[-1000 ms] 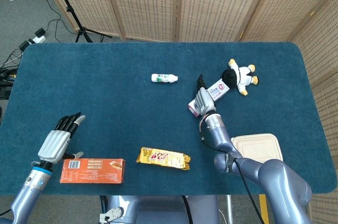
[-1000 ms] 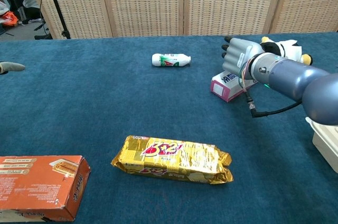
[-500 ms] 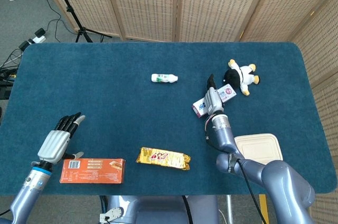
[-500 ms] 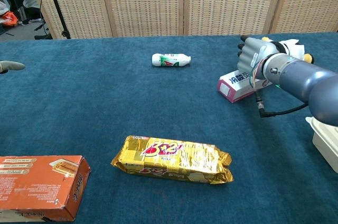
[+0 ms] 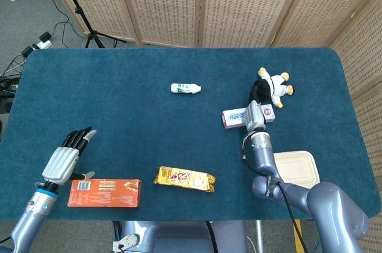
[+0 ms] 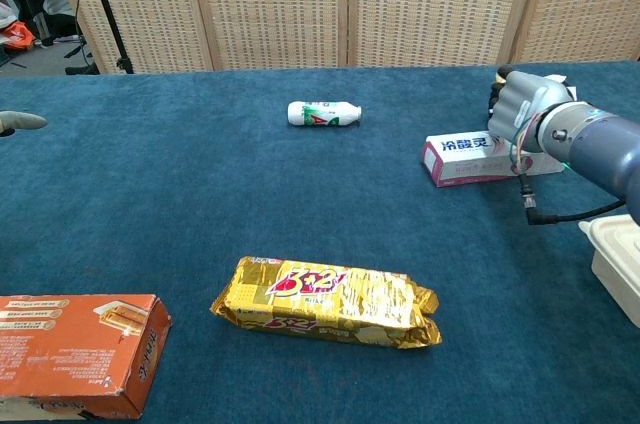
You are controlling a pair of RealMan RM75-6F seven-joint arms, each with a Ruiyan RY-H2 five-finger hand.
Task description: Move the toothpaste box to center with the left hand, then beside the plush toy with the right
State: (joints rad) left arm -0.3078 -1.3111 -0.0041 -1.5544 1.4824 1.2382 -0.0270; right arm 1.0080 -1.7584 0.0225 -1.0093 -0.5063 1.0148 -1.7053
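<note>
Head view: your right hand [image 5: 255, 114] is over the toothpaste box [image 5: 237, 117] lying just before the plush toy [image 5: 270, 85]; your left hand [image 5: 64, 160] hovers with fingers spread, empty, near the worktop's front-left corner.

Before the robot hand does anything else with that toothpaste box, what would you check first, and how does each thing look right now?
1. Right robot hand on the toothpaste box: ok, it is over the box's right end.
2. Box near the plush toy: ok, it lies just in front of the toy in the head view.
3. Box resting flat on the table: ok, it lies flat in the chest view.
4. Box touching the toy: cannot tell.
5. Left robot hand out of the way: ok, open and far off by the orange box.
6. White food container clear of the right arm: cannot tell, they overlap in the head view.
</note>
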